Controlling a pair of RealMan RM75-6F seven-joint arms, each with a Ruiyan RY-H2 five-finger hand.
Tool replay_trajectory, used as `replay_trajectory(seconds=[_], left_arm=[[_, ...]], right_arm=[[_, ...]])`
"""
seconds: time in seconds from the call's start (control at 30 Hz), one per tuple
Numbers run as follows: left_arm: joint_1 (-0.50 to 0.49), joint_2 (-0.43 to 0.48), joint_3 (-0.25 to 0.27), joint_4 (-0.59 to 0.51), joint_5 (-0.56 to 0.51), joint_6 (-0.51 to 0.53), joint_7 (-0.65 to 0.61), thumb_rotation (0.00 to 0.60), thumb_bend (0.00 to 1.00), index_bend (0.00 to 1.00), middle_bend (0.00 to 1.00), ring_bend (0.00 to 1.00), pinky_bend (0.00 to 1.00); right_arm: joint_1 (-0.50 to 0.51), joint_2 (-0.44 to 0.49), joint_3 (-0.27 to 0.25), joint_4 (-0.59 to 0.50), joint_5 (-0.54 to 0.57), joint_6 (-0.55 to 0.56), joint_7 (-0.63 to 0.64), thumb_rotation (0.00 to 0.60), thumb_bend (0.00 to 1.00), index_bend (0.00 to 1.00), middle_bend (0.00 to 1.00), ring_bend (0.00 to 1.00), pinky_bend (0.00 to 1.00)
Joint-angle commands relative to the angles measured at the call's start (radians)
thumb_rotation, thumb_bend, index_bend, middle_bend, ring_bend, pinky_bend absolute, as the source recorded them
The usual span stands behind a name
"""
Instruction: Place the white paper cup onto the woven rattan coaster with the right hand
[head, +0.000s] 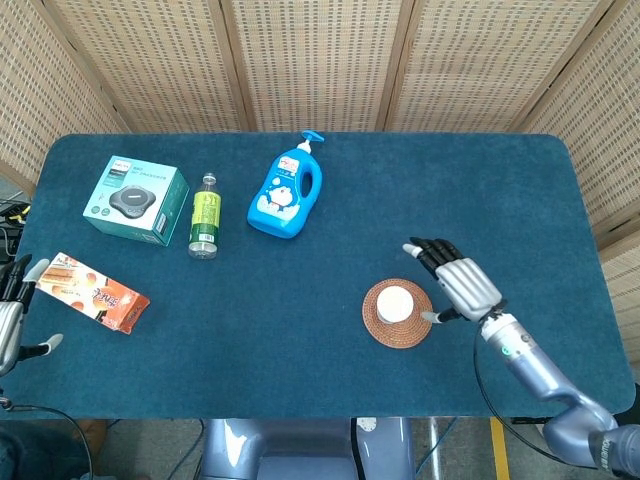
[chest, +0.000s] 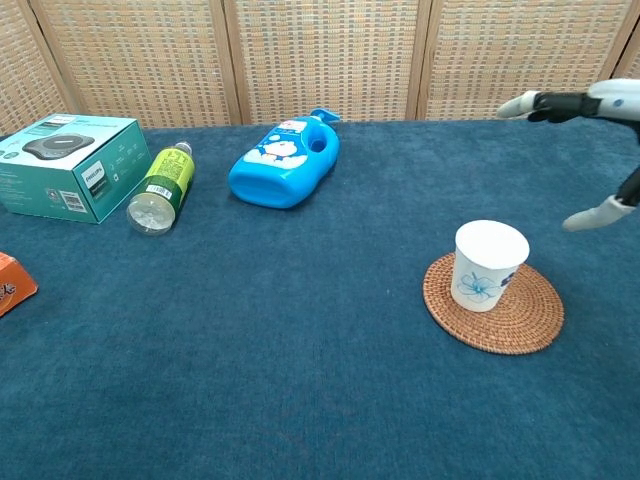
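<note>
The white paper cup, printed with a blue flower, stands upright on the round woven rattan coaster, a little left of the coaster's centre. My right hand hovers open to the right of the cup and above the table, fingers spread, touching nothing. At the far left edge of the head view my left hand is open and holds nothing; the chest view does not show it.
A blue lotion pump bottle, a green drink bottle and a teal box lie at the back left. An orange snack packet lies near the left edge.
</note>
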Motion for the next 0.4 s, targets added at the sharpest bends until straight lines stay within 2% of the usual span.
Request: replay_trajectory(seconds=[0.03,0.17,0.4], left_arm=[[0.006,0.005,0.004,-0.001,0.014,0.010,-0.014,0.600,0.00,0.00,0.00,0.00,0.00],[0.010,0.009,0.009,-0.001,0.026,0.014,-0.027,0.600,0.00,0.00,0.00,0.00,0.00],[0.019,0.015,0.015,-0.003,0.042,0.028,-0.044,0.600,0.00,0.00,0.00,0.00,0.00]], right_arm=[[-0.128,0.062,-0.035,-0.025,-0.039,0.180,-0.021,0.600,0.00,0.00,0.00,0.00,0.00],[-0.229,0.055,-0.059,0.021,-0.046,0.321,-0.050,0.600,0.00,0.00,0.00,0.00,0.00],[-0.350,0.012,-0.088,0.094,-0.038,0.461,-0.095,0.600,0.00,0.00,0.00,0.00,0.00]])
